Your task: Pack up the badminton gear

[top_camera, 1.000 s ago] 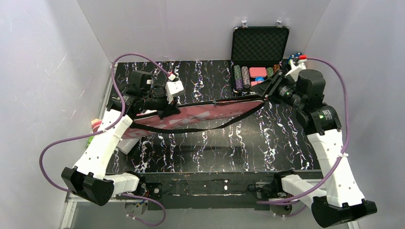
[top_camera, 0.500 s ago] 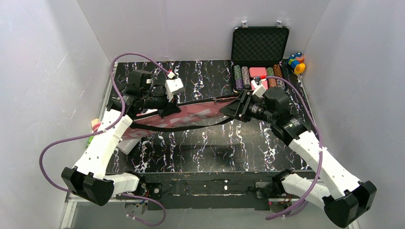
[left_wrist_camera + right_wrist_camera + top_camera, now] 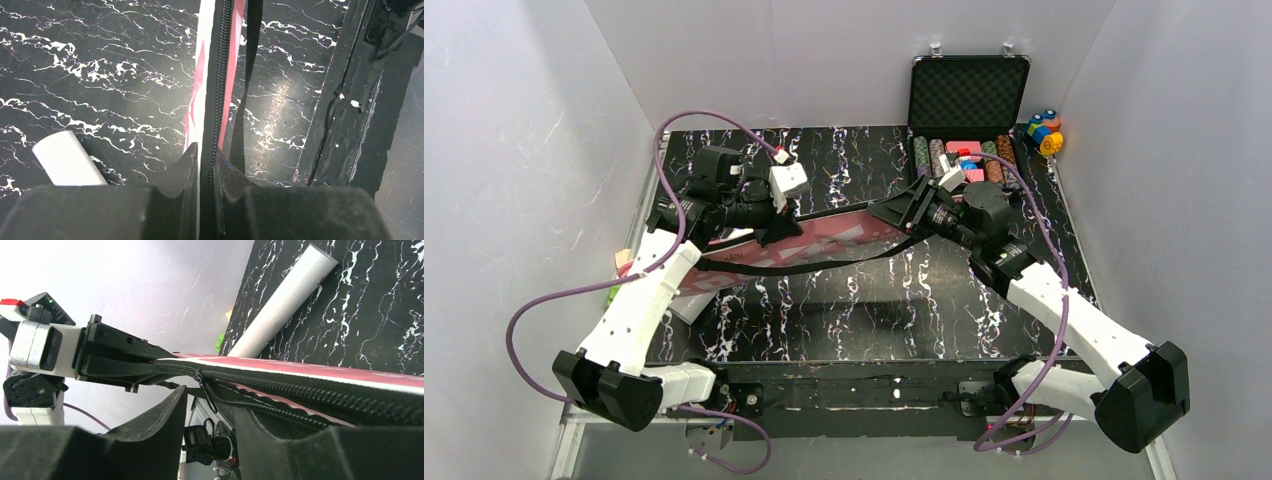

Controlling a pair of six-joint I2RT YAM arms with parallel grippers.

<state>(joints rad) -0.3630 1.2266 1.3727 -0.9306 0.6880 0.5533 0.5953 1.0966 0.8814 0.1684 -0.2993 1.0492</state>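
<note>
Right wrist view: right claw stands part open astride the zip edge of the pink racket-shaped fabric bag, gripping nothing, while the left claw pinches that edge shut above the middle of the black marbled bench; recommend closing squarely on the black zip pull.

The pink bag stretches on edge across the marbled table from 8 o'clock toward 1 o'clock, its black strap sagging in a loop on the 6 o'clock side. The left gripper is clamped on the bag at 10 o'clock, and the right gripper meets its other end at 1 o'clock, grip unclear. A white tube lies at 8 o'clock, an open black case of chips stands at 1 o'clock, with toy blocks at 2 o'clock.
</note>
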